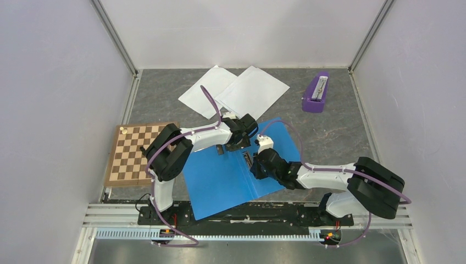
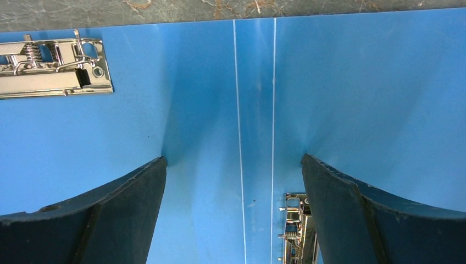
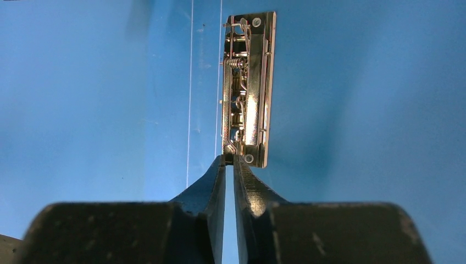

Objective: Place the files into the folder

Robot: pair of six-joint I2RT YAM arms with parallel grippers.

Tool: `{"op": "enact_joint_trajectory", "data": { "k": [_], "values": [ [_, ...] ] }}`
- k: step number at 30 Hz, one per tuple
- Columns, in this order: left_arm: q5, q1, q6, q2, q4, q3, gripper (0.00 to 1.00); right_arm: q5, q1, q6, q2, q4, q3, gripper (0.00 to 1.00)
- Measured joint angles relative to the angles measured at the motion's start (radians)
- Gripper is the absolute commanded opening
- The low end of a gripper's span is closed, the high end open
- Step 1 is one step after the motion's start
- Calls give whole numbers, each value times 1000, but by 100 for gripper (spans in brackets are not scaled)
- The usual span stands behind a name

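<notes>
The blue folder lies open and flat on the table, its spine creases running between my left gripper's fingers. White files lie overlapping behind the folder, beyond both grippers. My left gripper hovers open over the spine, holding nothing. One metal clip sits on the left panel, ahead and to the left of the left gripper. My right gripper is closed to a thin slit, its tips pinching the near end of a second metal clip beside the spine.
A brown chessboard lies at the left, apart from the folder's side. A purple stapler-like object stands at the back right. Enclosure walls rise on the left, right and back.
</notes>
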Motion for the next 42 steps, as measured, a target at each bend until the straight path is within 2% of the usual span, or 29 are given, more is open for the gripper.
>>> {"op": "enact_joint_trajectory", "data": {
  "k": [20,31,36,42],
  "values": [
    [-14,-6,12,-24,59,-55,99,35,10,28,41,33,-6,10],
    [-8,0,40,-25,68,-58,99,270,127,33,105,-80,86,12],
    [6,7,55,-26,69,-58,98,319,147,48,114,-91,92,12],
    [10,11,58,-26,70,-58,98,387,147,80,116,-103,91,18]
  ]
}}
